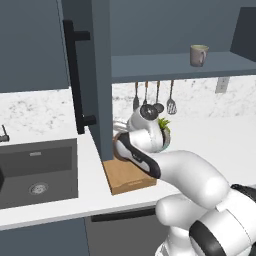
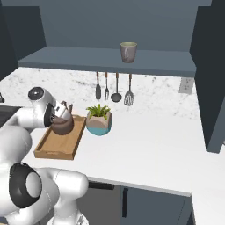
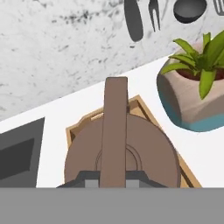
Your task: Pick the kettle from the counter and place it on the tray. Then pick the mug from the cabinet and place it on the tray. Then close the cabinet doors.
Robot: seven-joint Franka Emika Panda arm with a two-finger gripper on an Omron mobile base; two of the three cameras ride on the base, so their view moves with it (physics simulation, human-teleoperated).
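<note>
The gripper [image 3: 113,175] is pinching the thin handle of the kettle [image 2: 63,124], over the far end of the tray [image 2: 56,147]. A potted plant [image 2: 99,119] stands just beside the tray, and the mug [image 2: 128,52] is on the cabinet [image 2: 176,68] shelf.

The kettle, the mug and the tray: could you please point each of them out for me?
kettle [image 2: 63,125]: right base view, on its round brown body.
mug [image 2: 128,52]: right base view, on its grey-green side.
tray [image 2: 52,151]: right base view, on its bare wooden floor.

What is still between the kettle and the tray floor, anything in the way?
Nothing visible. The gripper is shut on the kettle by its handle, over the far end of the tray. The plant pot stands beside the tray, clear of it.
</note>
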